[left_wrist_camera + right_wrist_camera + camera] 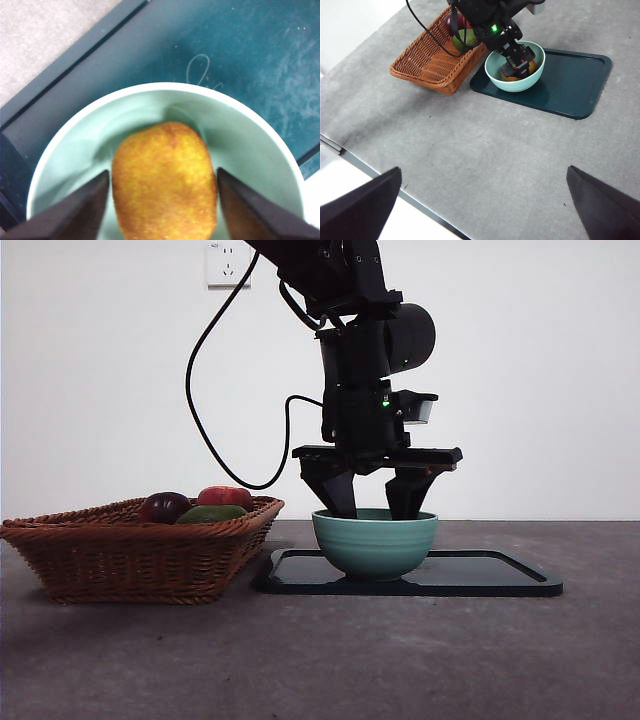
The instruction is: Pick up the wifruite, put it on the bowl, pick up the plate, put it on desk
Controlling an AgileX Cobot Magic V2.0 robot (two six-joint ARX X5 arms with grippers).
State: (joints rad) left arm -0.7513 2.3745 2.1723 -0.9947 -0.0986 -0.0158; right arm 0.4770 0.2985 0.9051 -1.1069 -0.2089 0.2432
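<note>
Already the wifruite [165, 182] lies inside the bowl [250, 135], long axis running along the gap between the left claw's [162, 200] spread jaws; right claw [485, 200] waits spread, well apart above the tabletop [470, 150]

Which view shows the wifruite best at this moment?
The left wrist view: the wifruite fills it, lying in the bowl between the open left gripper's jaws. The right wrist view shows only a small orange patch; the front view hides it behind the bowl's wall.
</note>
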